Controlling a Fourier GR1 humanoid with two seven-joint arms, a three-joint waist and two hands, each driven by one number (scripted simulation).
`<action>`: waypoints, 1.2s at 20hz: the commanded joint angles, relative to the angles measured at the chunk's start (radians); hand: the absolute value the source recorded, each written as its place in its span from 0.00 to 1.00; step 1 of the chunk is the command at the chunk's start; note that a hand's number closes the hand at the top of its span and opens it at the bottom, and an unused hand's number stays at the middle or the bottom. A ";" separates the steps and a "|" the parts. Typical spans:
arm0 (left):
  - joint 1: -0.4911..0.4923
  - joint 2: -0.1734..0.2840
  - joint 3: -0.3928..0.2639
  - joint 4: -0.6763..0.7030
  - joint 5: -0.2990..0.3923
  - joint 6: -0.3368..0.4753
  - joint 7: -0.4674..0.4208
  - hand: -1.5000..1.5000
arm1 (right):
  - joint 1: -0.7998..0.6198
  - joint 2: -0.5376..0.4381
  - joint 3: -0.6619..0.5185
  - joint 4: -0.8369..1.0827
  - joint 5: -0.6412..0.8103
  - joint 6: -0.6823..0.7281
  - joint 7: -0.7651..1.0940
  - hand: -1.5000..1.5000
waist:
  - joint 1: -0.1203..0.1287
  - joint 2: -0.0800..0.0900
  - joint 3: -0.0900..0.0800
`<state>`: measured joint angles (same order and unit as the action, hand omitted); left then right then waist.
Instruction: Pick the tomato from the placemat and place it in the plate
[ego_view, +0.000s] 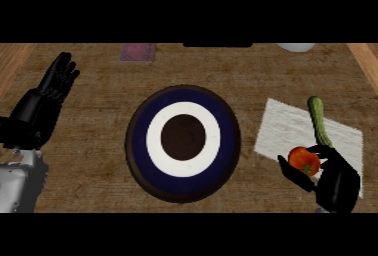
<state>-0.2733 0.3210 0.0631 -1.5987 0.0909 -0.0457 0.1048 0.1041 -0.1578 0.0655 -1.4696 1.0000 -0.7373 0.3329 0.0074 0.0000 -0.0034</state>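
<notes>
Dim, even light — soft shadows, no glare.

The right hand (334, 176) shows at the lower right, coming up from the bottom edge, its black fingers and thumb curled round a tomato (303, 159); the thumb lies on the left of it and a fingertip hooks over its right side. The left hand (53, 82) rests open at the far left, fingers straight and pointing up. Its grey forearm (21, 185) rises from the lower left corner.
</notes>
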 joint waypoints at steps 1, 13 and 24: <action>-0.010 -0.011 -0.018 -0.011 -0.004 -0.001 0.004 0.50 | -0.021 -0.204 0.055 0.108 -0.041 0.244 -0.132 1.00 | 0.042 0.015 0.006; -0.016 0.004 0.016 -0.024 0.011 -0.005 0.052 0.50 | -0.155 -0.458 -0.063 0.090 -0.536 0.586 -0.756 1.00 | -0.006 -0.002 0.004; -0.057 -0.004 0.040 0.012 -0.006 0.000 0.056 0.50 | -0.080 -0.417 -0.091 -0.315 -0.793 0.819 -0.730 1.00 | -0.020 -0.002 0.003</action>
<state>-0.2774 0.3038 0.0681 -1.6354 0.0727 -0.0331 0.1576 0.0048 -0.5706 -0.0106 -1.6541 0.2599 0.0146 -0.4343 -0.0083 -0.0033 -0.0003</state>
